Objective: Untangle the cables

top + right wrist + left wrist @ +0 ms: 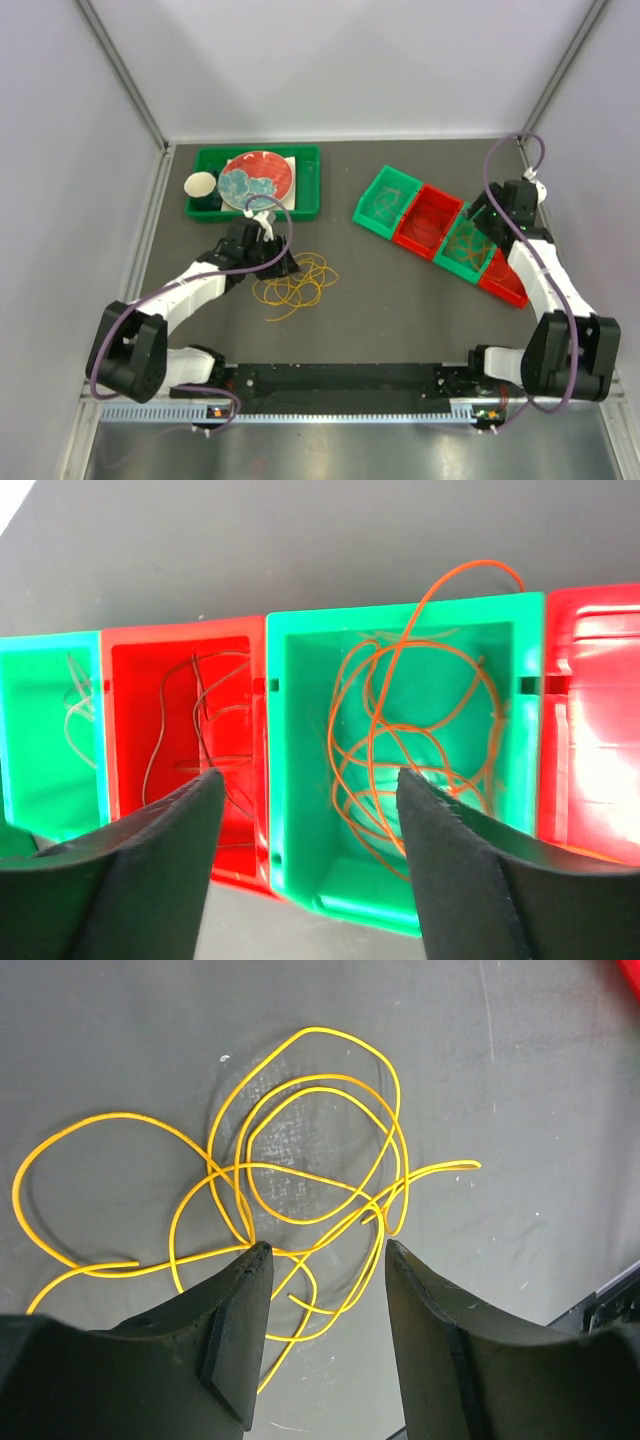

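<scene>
A loose tangle of yellow cables lies on the dark table, seen from above as yellow cables. My left gripper hovers over its near edge, open, with strands running under the gap and nothing pinched; in the top view the left gripper sits at the tangle's left. An orange cable lies coiled in a green bin, one loop arching over the back rim. My right gripper stands open above that bin's left wall, holding nothing. A dark red cable rests in the red bin beside it.
Several bins stand in a diagonal row at right: green, red, green, red. The leftmost green bin holds a pale cable. A green tray at back left carries a red plate and a cup.
</scene>
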Motion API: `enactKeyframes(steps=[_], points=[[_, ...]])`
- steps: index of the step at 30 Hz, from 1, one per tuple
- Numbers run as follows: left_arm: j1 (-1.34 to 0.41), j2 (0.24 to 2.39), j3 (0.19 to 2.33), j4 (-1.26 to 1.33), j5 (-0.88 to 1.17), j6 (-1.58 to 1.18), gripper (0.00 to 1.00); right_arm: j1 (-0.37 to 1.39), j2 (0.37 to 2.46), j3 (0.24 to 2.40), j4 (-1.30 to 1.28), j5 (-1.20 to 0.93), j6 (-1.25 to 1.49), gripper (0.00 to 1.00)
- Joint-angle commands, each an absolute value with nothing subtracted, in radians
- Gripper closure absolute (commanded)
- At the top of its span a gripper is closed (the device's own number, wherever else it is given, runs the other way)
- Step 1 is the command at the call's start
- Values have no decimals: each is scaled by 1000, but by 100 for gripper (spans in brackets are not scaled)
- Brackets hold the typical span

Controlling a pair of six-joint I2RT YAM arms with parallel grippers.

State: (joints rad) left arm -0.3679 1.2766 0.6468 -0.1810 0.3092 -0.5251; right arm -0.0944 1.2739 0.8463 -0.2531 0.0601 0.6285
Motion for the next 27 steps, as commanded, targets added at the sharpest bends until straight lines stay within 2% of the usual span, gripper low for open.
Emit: enactKeyframes(steps=[1,6,10,12,15,23,27], points=[[-364,1255,649,-132,344,-528,46,-89,1198,929,-374,86,516,25],[-364,1252,646,-130,354,-528,46,-100,1122,911,-451,123,471,23],[-364,1235,635,-127,353,-528,47,-164,947,775,-428,201,477,35],[-364,1233,638,-127,356,-526,47,-199,914,717,-433,184,469,37],[-364,1235,646,-129,357,-525,47,-235,925,683,-452,173,451,40],[-364,1249,644,-118,365,-526,47,-262,951,641,-442,196,437,36],[-364,1252,649,-120,368,-525,47,-288,963,618,-428,199,456,40]])
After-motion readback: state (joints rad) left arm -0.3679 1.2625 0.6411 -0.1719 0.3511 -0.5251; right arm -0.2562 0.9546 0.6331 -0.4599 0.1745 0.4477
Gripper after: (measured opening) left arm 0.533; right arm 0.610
